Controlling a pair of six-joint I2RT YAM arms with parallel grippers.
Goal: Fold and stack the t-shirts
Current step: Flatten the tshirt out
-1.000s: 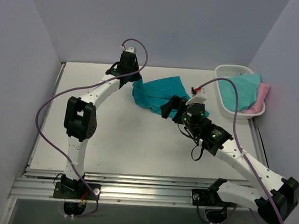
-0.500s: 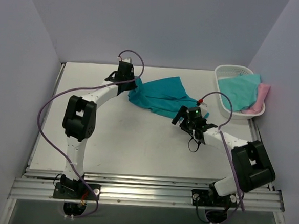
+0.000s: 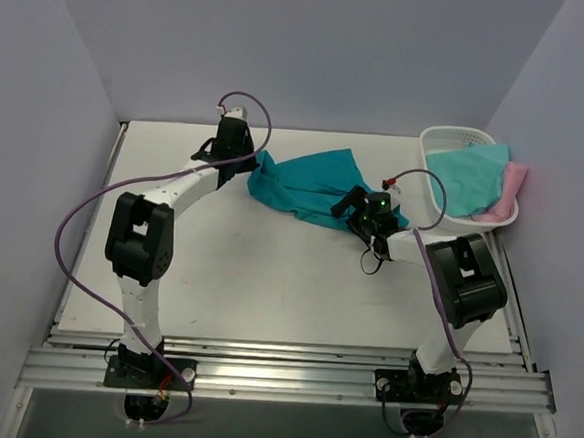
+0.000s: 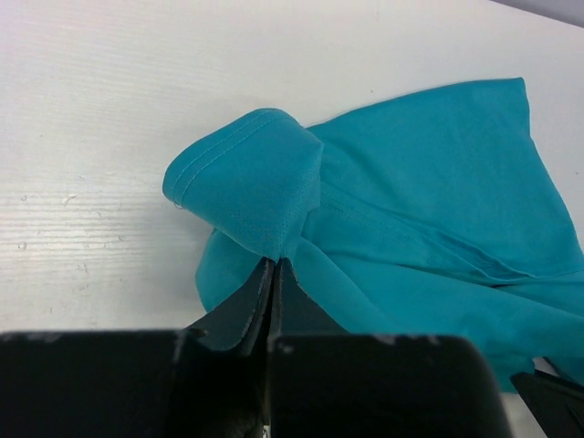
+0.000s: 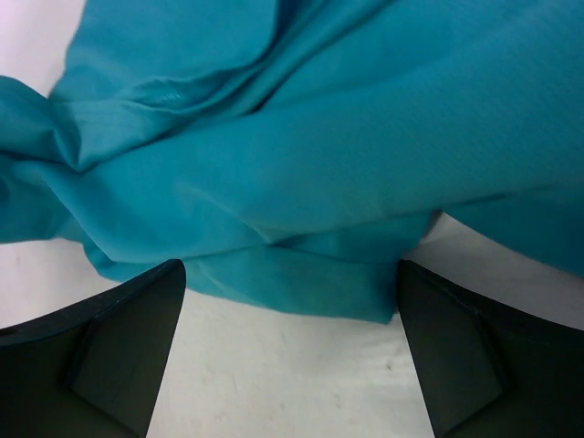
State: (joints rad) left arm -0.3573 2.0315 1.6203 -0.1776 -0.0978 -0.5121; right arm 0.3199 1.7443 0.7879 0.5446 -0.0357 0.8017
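The deep teal t-shirt lies crumpled on the white table at the back middle. My left gripper is shut on the shirt's left edge, a hemmed sleeve fold bunched above the closed jaws. My right gripper is open, low at the shirt's near right edge; its fingers straddle the cloth's lower edge without closing on it. A lighter aqua t-shirt and a pale pink one lie in the basket at the right.
The white slotted basket stands at the back right, against the wall. Purple cables loop above both arms. Grey walls close in the table on the left, back and right.
My left gripper has pulled the shirt's left edge further left. My right arm has folded back and its gripper has come down onto the shirt's near right edge.
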